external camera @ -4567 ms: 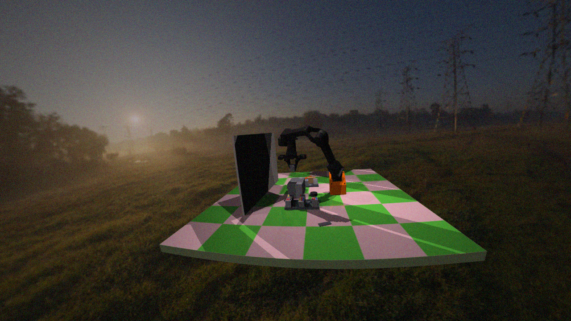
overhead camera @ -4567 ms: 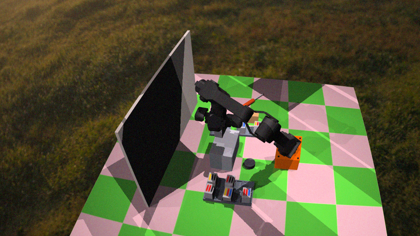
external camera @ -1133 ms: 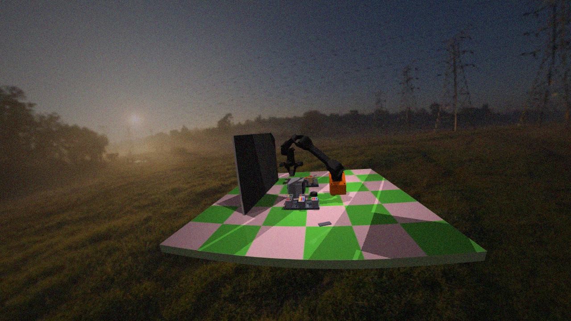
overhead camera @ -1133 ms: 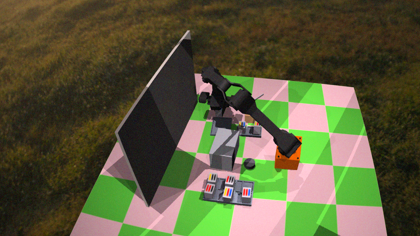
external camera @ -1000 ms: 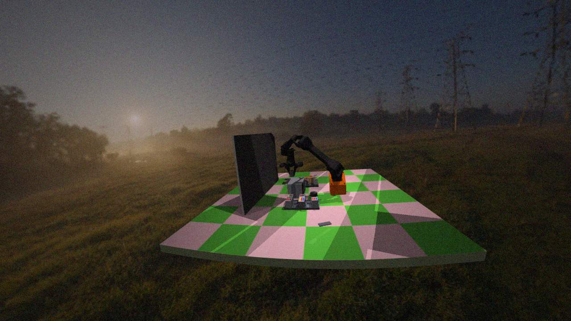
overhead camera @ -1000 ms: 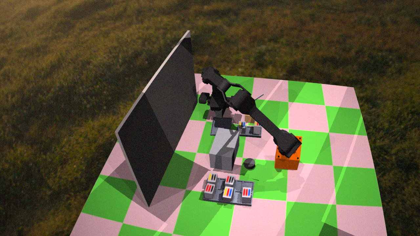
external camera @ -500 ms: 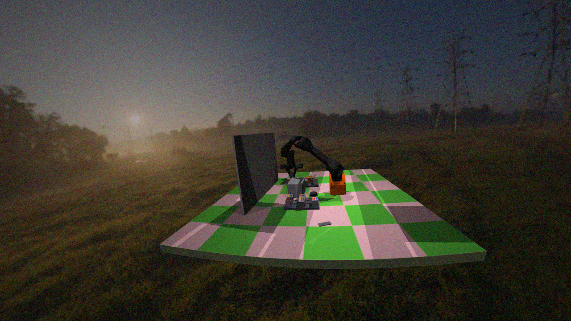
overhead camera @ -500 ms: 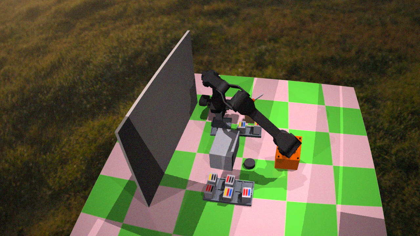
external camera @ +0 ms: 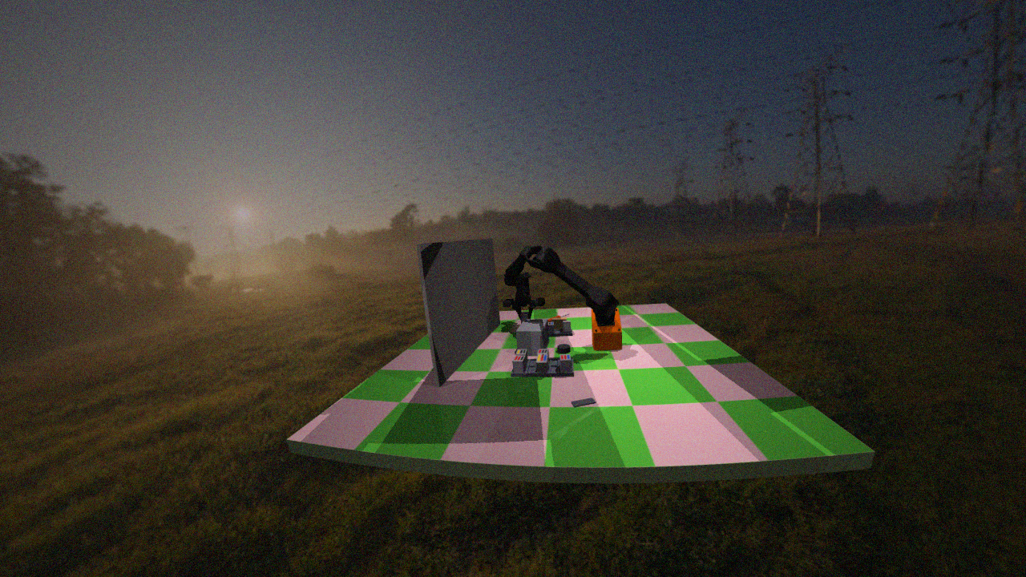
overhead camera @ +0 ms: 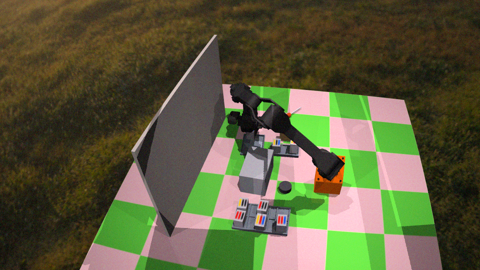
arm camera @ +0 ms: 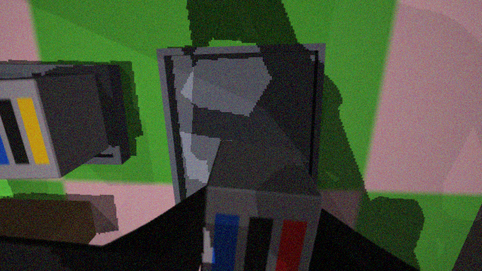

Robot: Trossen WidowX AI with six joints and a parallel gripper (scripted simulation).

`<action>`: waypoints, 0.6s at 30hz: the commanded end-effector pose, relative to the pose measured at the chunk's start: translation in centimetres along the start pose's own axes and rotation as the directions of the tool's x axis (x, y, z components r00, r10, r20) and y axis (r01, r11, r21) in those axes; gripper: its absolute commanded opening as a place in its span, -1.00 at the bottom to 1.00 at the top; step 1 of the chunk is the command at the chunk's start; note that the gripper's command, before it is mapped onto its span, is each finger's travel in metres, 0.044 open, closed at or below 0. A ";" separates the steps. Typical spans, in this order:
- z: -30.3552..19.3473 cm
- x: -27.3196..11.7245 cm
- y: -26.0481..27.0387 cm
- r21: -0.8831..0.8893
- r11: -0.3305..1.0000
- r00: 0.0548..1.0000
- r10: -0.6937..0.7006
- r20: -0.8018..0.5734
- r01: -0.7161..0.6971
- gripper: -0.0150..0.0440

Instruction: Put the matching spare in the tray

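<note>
My gripper [overhead camera: 251, 132] [external camera: 525, 309] [arm camera: 252, 199] is shut on a grey spare [arm camera: 260, 203] whose top shows blue, black and red bars. It holds the spare low over the grey tray [overhead camera: 260, 141] [arm camera: 230, 83]; whether the spare touches the tray floor is not clear. A rack [overhead camera: 286, 155] [arm camera: 114, 158] beside the tray holds two spares, one of them [arm camera: 75, 113] with blue, black and yellow bars. Another rack [overhead camera: 260, 231] [external camera: 543, 373] holds several spares. A large grey box [overhead camera: 251, 183] [external camera: 529, 336] stands between that rack and the tray; no code shows on its visible sides.
A tall grey panel [overhead camera: 188, 127] [external camera: 462, 308] stands left of the tray and racks. A dark puck [overhead camera: 285, 186] [external camera: 563, 349] lies between the grey box and the orange base [overhead camera: 327, 187] [external camera: 607, 340]. A brown block [arm camera: 45, 218] and a screwdriver [overhead camera: 288, 114] lie near the back rack.
</note>
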State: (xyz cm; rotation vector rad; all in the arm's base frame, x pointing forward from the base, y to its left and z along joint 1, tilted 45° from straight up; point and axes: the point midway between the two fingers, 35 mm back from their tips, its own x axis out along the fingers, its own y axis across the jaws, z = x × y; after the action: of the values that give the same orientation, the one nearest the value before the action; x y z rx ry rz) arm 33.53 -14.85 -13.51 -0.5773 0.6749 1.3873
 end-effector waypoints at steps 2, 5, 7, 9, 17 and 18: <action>0.1 0.5 0.0 0.007 1.000 1.000 -0.002 0.003 0.002 -0.49; 0.1 0.8 0.0 0.007 1.000 1.000 -0.002 0.003 0.002 -0.49; 0.1 1.0 0.1 0.007 1.000 1.000 -0.002 0.004 0.002 -0.49; 0.1 1.2 0.1 0.007 1.000 1.000 -0.002 0.004 0.002 -0.49; 0.2 1.9 0.2 0.006 1.000 1.000 -0.002 0.005 0.002 -0.49; 0.2 2.0 0.2 0.006 1.000 1.000 -0.002 0.005 0.002 -0.49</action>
State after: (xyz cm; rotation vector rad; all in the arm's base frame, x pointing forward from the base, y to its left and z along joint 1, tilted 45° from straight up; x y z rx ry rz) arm 33.49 -13.58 -14.67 -0.5765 0.6734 1.3878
